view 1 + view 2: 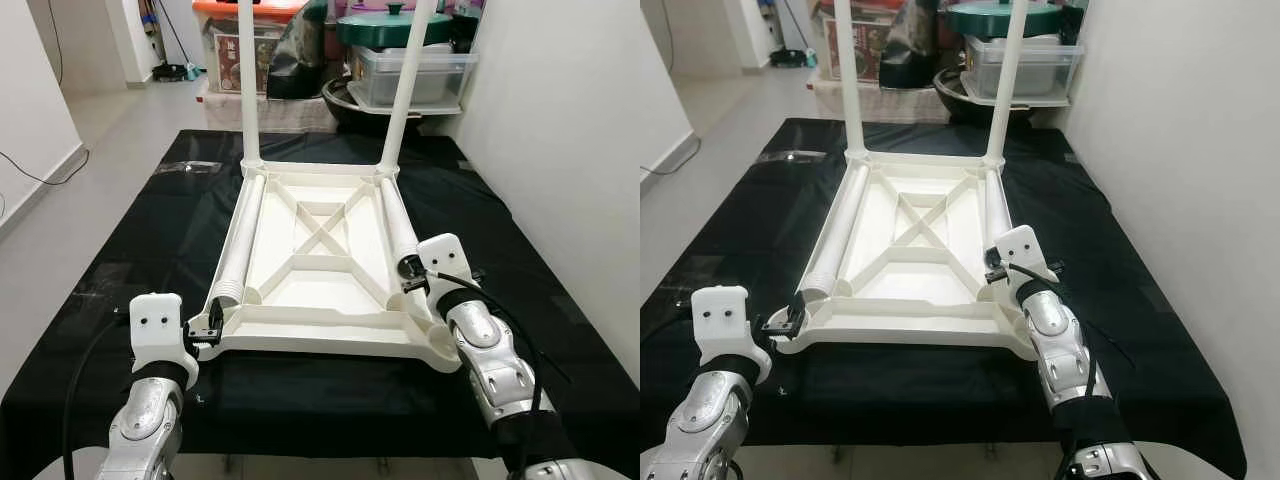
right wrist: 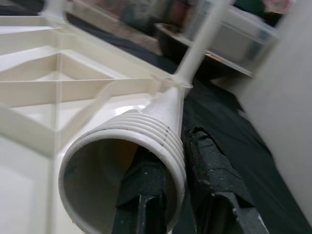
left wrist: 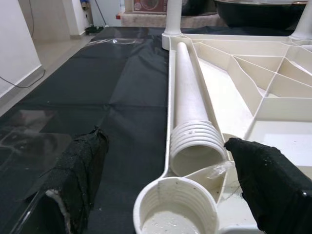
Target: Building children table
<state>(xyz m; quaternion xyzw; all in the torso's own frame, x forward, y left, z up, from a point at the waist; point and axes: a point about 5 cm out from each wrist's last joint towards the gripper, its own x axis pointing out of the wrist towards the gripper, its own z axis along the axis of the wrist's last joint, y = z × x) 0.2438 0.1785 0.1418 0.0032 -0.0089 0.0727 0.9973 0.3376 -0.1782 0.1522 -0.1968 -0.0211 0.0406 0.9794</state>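
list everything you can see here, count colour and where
table top: 1, white, upside down on the black sheet
standing legs: 2, white, screwed upright in the far corners
loose legs: 2, white, lying along the top's left and right sides
sheet: 1, black, spread over the work table
storage boxes: several, clear, stacked at the far end
pot lid: 1, green, on the boxes
cable: 1, black, on the floor at left
left pincer: 1, black, open by the near left corner socket
right pincer: 1, black, pinching the rim of the right loose leg
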